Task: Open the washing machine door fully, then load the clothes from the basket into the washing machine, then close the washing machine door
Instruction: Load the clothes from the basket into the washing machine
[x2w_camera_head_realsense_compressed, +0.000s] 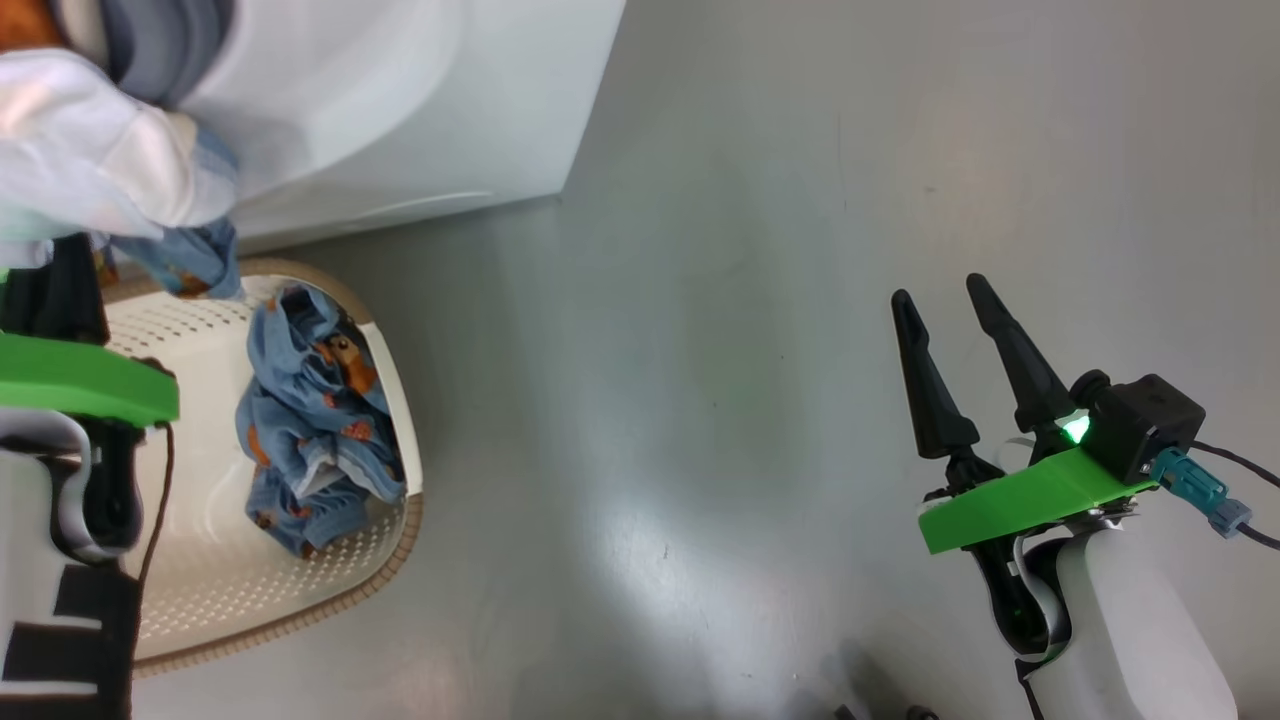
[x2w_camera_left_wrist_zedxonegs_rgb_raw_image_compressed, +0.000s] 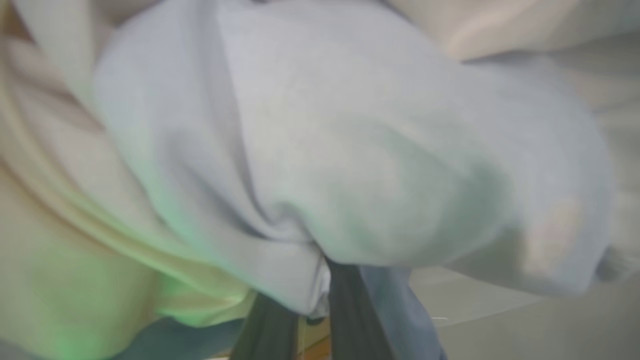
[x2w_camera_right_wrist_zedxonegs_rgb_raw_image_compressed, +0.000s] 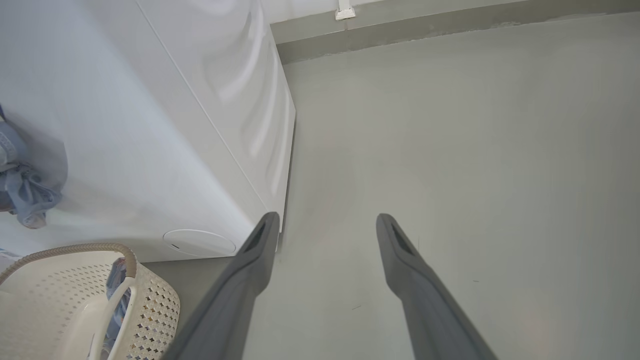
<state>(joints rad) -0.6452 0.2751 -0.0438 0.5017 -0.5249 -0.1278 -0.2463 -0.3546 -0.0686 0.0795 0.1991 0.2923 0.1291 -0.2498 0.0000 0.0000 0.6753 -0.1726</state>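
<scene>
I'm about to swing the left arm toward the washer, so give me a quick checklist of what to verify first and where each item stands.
1. Left fingers holding the pale garment: ok, cloth is bunched between them.
2. Blue printed garment separate from the held one: cannot tell; one hangs beside it, another lies in the basket.
3. Door of the washing machine fully open: cannot tell.
4. Right fingers apart and empty: ok, over the floor.
5. Basket upright by the machine: ok.
</scene>
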